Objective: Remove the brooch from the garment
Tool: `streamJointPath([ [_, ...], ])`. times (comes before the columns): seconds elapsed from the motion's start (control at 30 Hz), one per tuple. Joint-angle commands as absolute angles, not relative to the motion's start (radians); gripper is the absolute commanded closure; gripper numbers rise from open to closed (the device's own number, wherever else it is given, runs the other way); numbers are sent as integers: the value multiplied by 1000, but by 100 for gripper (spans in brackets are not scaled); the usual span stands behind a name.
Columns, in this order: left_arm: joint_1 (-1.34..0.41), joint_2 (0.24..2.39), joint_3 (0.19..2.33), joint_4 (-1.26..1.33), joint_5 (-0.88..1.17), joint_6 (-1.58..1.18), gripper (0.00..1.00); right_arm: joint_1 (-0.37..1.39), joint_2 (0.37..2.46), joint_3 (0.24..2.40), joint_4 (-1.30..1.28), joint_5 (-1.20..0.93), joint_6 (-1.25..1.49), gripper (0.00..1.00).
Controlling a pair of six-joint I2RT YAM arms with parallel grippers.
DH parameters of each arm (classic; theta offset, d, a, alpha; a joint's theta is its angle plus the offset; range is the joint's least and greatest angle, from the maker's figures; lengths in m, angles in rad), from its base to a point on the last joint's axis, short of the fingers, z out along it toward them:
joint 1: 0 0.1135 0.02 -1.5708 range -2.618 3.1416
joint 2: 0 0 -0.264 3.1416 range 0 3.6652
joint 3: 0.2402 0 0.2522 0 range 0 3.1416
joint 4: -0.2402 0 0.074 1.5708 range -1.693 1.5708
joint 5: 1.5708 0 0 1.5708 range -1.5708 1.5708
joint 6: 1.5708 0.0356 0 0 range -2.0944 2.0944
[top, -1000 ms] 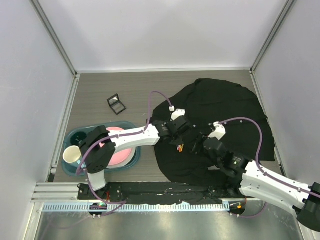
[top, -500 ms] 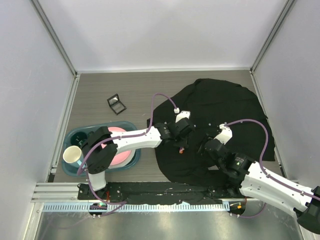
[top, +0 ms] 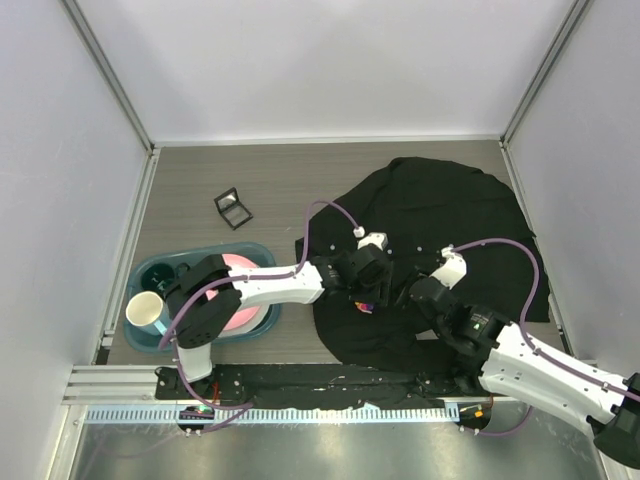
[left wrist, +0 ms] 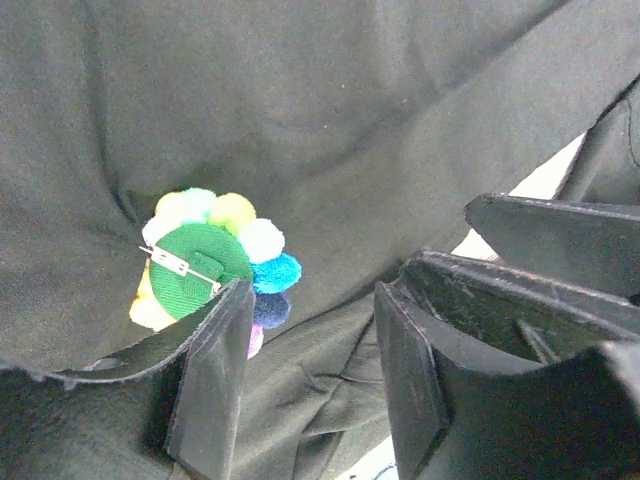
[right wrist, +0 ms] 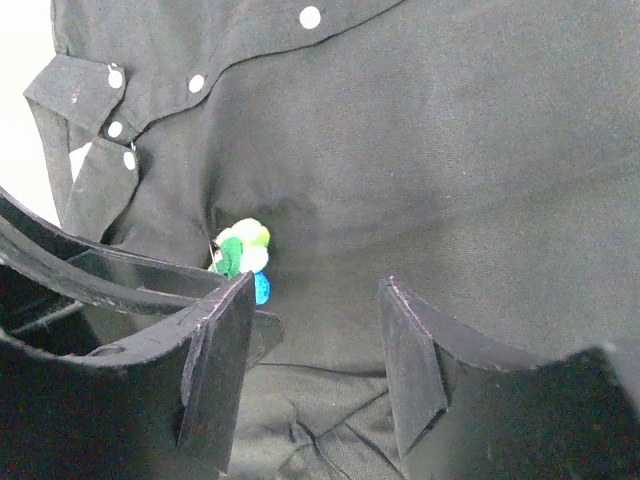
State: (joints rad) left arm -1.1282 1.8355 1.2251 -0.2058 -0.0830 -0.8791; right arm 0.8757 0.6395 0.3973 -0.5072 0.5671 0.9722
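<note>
The left tool (left wrist: 310, 380) has just opened and holds nothing, so the brooch (left wrist: 215, 262) lies back up on the shirt (left wrist: 380, 120) beside its finger, perhaps still pinned, while the right tool (right wrist: 315, 370) hovers open.

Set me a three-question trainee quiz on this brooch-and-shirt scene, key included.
1. True or false: the left gripper is shut on the brooch.
2. In the left wrist view, which face of the brooch shows? A) its green back with the metal pin B) a plain black back C) a mirrored front
3. What colour are the buttons on the garment?

Key
1. False: its jaws stand open with nothing between them, and the brooch lies just outside them.
2. A
3. White
</note>
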Motion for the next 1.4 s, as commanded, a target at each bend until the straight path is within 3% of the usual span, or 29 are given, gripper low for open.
streamJointPath([
  [0.0,-1132,1827,1197,-135,-58,-890,42,867,634,417,-436,563,1019,43],
  [0.47,-1132,1608,1098,-137,-63,-859,28,831,695,364,-270,411,1016,41],
  [0.63,-1132,1499,1036,-138,-78,-859,29,796,756,382,-233,356,956,34],
  [0.77,-1128,1470,965,-130,-120,-848,42,689,807,388,-206,186,925,32],
  [0.87,-1123,1499,950,-133,-109,-848,33,593,883,380,-125,24,893,33],
  [0.93,-1123,1514,937,-100,-101,-828,32,563,951,406,-101,-121,861,34],
  [1.03,-1123,1537,899,-23,-115,-758,37,548,1025,410,-77,-170,859,37],
  [1.17,-1123,1554,876,-9,-182,-703,51,541,1005,399,-64,-180,865,39],
  [1.37,-1123,1609,929,-47,-198,-692,60,520,969,373,-71,-166,824,51],
])
